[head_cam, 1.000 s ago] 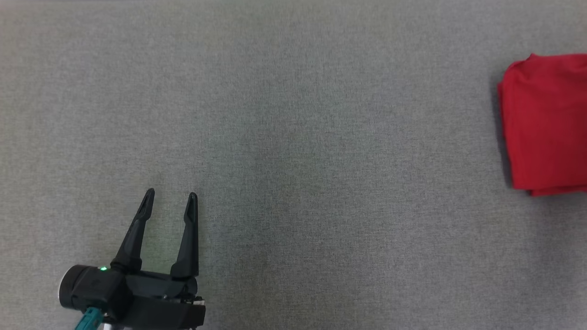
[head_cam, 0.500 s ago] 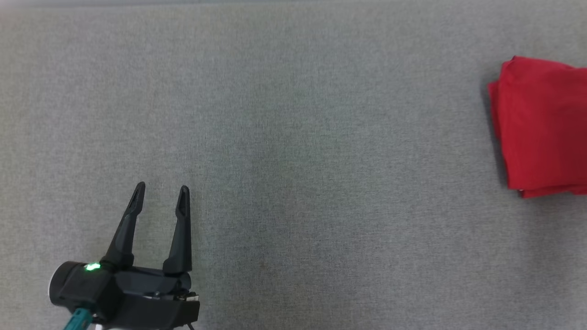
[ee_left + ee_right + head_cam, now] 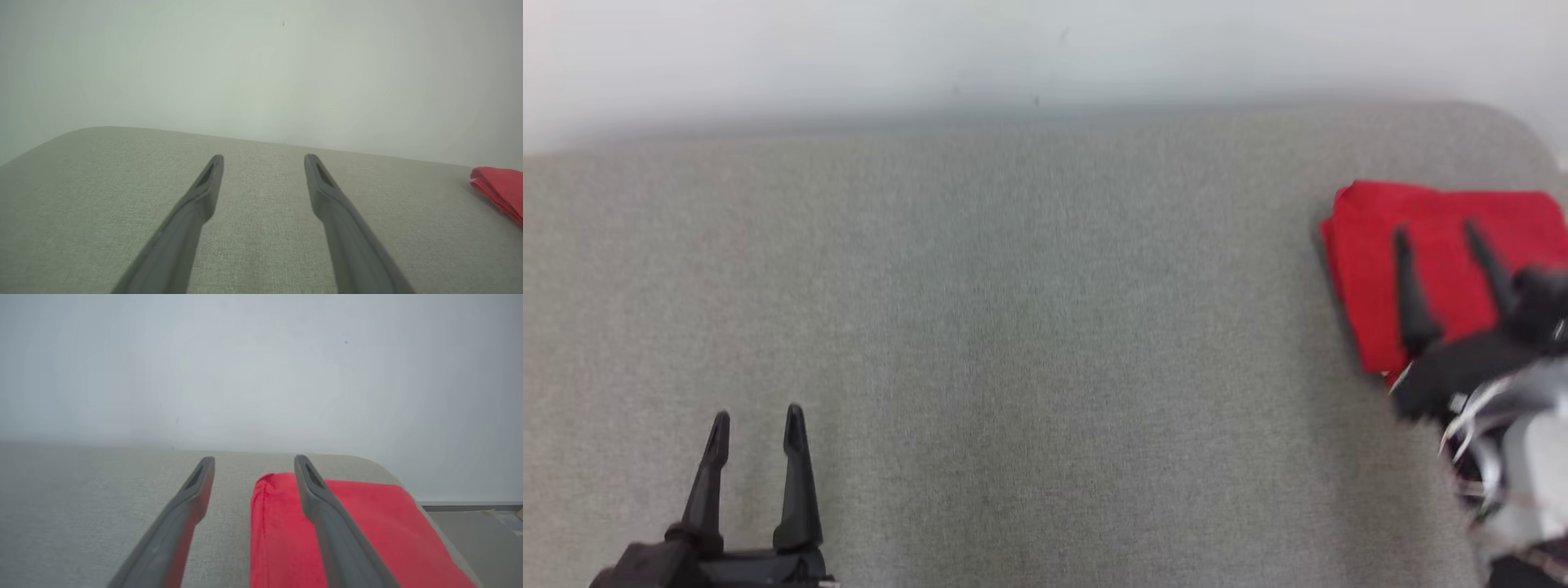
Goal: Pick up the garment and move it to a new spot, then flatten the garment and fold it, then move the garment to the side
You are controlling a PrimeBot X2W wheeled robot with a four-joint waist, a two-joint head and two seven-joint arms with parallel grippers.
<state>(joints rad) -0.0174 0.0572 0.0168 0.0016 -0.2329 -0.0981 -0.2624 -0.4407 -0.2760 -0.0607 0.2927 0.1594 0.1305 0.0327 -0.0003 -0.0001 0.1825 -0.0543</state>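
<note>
the folded red cloth garment (image 3: pixel 1445 253) lies at the right edge of the head view, a little above mid-height, on the grey, fabric-covered desk (image 3: pixel 1045 327) near its rounded far-right corner. it is a flat, roughly rectangular stack, with a rounded fold along its left side and layered edges showing at its lower left. a plain white wall (image 3: pixel 1045 49) fills the top of the frame behind the desk.

the right pincer (image 3: pixel 1435 231), blurred, enters from the lower right of the head view. its two dark fingers are spread and point up the frame, both lying across the garment. in the right wrist view this pincer (image 3: pixel 254 458) is spread too: the finger on the left of the frame lies over bare desk, the one on the right crosses the garment (image 3: pixel 367 522), and the garment's folded edge sits between them. whether a finger touches the cloth cannot be told.

the left pincer (image 3: pixel 757 418) sits at the lower left of the head view, spread and holding nothing, well apart from the garment. in the left wrist view its fingers (image 3: pixel 264 158) frame bare desk, and the garment (image 3: pixel 500 190) shows at the right edge.
</note>
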